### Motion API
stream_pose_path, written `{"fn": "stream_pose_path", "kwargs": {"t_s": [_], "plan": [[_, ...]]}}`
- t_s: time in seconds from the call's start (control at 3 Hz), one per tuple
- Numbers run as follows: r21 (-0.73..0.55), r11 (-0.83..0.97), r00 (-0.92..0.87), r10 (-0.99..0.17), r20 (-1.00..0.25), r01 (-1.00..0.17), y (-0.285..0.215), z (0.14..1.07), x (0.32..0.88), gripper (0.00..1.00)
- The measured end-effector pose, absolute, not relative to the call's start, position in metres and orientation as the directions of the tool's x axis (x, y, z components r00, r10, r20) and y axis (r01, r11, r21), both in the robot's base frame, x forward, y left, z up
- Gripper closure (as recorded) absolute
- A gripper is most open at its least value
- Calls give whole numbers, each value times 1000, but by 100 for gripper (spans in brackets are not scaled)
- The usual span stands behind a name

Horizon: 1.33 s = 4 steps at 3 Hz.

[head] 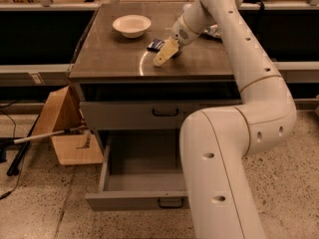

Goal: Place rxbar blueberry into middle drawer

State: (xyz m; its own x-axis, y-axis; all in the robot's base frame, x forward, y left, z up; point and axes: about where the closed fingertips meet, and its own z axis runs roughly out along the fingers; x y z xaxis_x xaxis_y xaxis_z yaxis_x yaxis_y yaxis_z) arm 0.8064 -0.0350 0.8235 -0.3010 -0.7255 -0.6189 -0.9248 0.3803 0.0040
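While the arm reaches over the worktop, the tool sits low near the worktop's middle, and I cannot tell whether it is open or closed or has hold of anything. The snack bar lies on the worktop just beside the tool, towards the white bowl. Below, the middle drawer stands pulled out under a closed drawer.

On the brown table sit a white bowl and a blue snack bar, with the gripper right beside the bar.
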Motion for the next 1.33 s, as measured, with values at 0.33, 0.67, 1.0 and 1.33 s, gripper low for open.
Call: {"fn": "stream_pose_path", "kwargs": {"t_s": [0.33, 0.67, 1.0, 1.33], "plan": [[4, 380, -301, -726, -619, -925, -35, 824, 806, 72], [4, 380, -301, -726, -619, -925, -35, 823, 806, 97], [4, 380, -301, -725, -619, -925, -34, 834, 803, 100], [4, 380, -301, -725, -619, -925, -34, 838, 803, 100]]}}
